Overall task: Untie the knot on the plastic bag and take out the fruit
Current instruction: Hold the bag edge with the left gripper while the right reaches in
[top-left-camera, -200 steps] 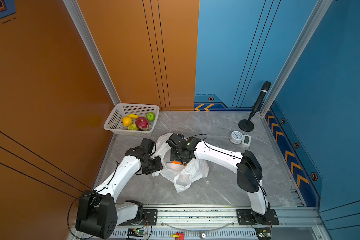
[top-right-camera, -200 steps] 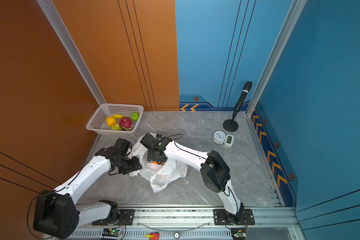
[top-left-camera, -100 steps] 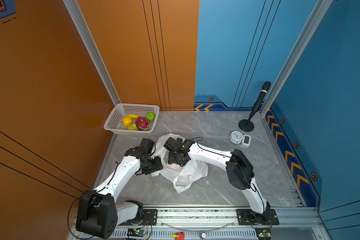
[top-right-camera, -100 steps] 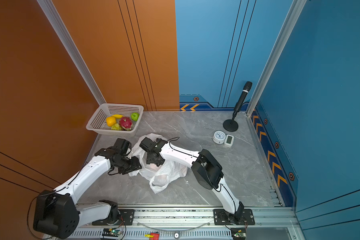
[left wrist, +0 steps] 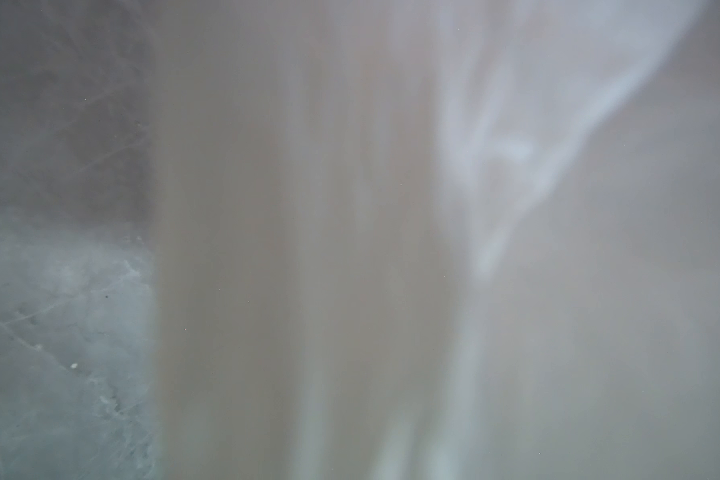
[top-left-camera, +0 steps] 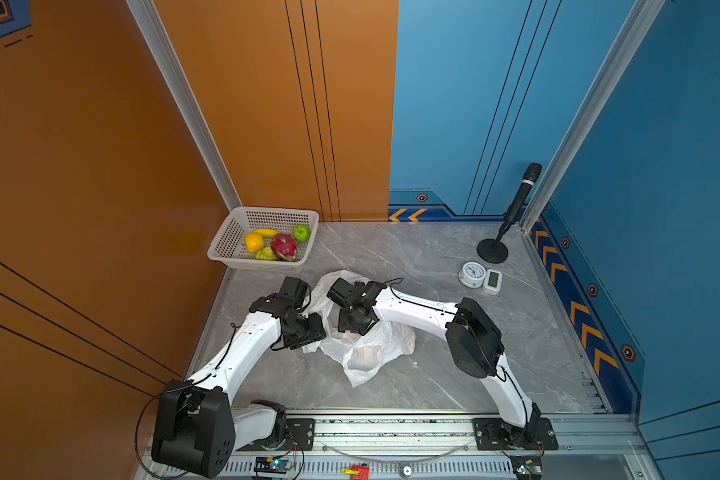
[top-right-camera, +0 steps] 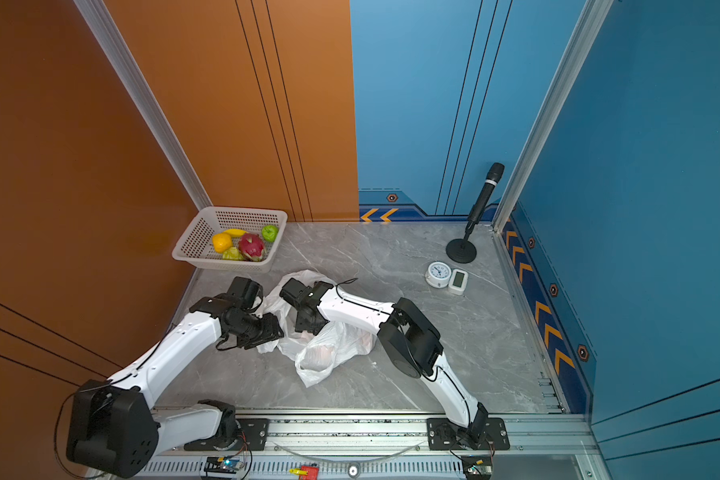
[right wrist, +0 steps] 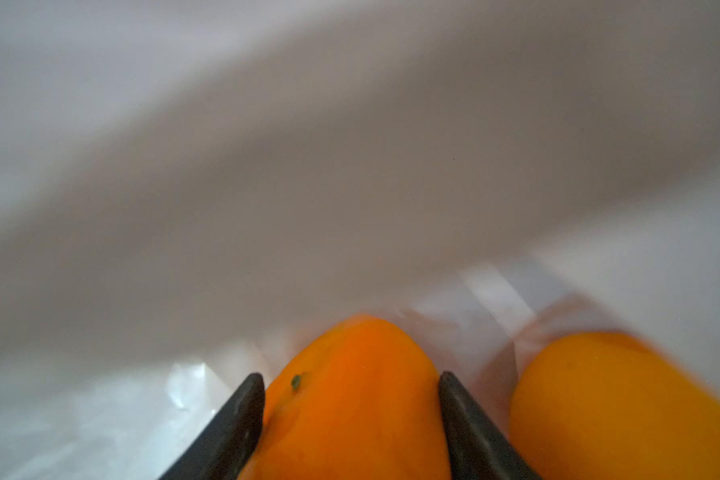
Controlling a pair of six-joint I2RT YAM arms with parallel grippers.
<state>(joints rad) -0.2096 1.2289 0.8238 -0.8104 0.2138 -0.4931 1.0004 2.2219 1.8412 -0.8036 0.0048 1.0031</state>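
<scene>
Where it lies crumpled mid-worktop (top-left-camera: 433, 257), plastic bag (top-left-camera: 375, 353): white, translucent. Right gripper (right wrist: 350, 376): inside the bag, jaws part-way apart, pressed against both sides of one orange fruit (right wrist: 350, 428); second orange fruit (right wrist: 620, 407) just beside it. Left gripper (top-left-camera: 314, 332): at the bag's left edge, jaws hidden by plastic, state cannot be told. Basket (top-left-camera: 229, 245), far-left corner: holds a dragon fruit (top-left-camera: 284, 246) and others.
</scene>
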